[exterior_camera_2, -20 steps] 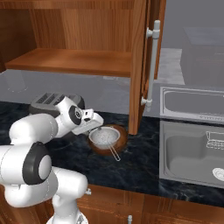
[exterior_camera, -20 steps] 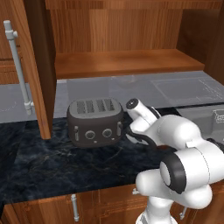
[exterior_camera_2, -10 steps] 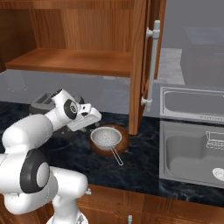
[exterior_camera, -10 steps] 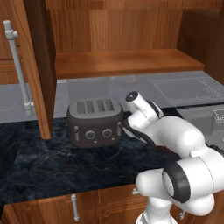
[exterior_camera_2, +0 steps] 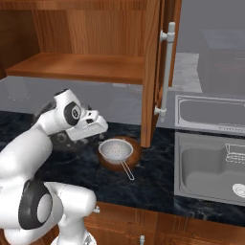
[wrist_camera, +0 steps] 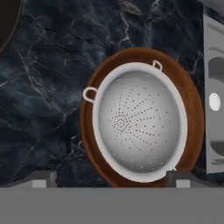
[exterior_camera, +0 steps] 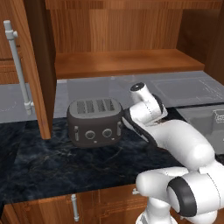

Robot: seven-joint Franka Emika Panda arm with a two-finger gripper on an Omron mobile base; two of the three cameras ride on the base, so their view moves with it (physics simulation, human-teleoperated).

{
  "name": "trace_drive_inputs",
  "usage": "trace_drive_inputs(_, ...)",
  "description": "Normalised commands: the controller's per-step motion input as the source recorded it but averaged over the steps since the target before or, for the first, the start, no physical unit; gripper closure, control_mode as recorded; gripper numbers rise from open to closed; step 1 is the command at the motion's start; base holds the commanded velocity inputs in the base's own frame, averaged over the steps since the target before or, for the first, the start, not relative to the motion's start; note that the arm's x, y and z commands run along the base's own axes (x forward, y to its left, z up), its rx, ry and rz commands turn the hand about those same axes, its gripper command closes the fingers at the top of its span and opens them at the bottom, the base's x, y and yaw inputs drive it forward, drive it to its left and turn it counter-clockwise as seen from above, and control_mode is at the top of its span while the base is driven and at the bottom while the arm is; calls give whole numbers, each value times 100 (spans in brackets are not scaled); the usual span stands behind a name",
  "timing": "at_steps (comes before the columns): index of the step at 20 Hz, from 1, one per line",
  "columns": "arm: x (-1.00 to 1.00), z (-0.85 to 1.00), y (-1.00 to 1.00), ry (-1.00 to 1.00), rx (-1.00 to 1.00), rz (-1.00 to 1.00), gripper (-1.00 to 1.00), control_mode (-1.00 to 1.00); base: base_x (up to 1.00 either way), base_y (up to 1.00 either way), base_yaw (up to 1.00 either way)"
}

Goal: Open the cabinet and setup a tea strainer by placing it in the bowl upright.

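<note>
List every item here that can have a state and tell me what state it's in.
Tall reddish-brown wooden wall cabinet: both doors open, shelf bare.
Small silvery metal tea strainer: sitting upright in the bowl, handle over the rim.
Round brown wooden bowl: on the dark counter, holding the strainer.
Gripper: fingers open above the strainer, holding nothing.
Dark grey four-slot toaster: slots empty.

Tea strainer [exterior_camera_2: 116, 151] sits in bowl [exterior_camera_2: 134, 158] on counter [exterior_camera_2: 158, 177]; toaster [exterior_camera: 94, 121] left, sink [exterior_camera_2: 210, 165] right.

Silvery tea strainer [wrist_camera: 141, 121] (dotted with holes) in brown bowl [wrist_camera: 194, 127]; black white-veined counter [wrist_camera: 48, 87].
</note>
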Motion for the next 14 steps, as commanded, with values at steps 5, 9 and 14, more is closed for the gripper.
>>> trace_drive_inputs(5, -50, 32, -1, 18, 33, -12, -100, -100, 0, 0, 0)
trace_drive_inputs(9, -38, 2, -5, 28, 24, -16, -100, -100, 0, 0, 0)
trace_drive_inputs(14, -80, 7, 0, 4, 24, -5, -100, -100, 0, 0, 0)
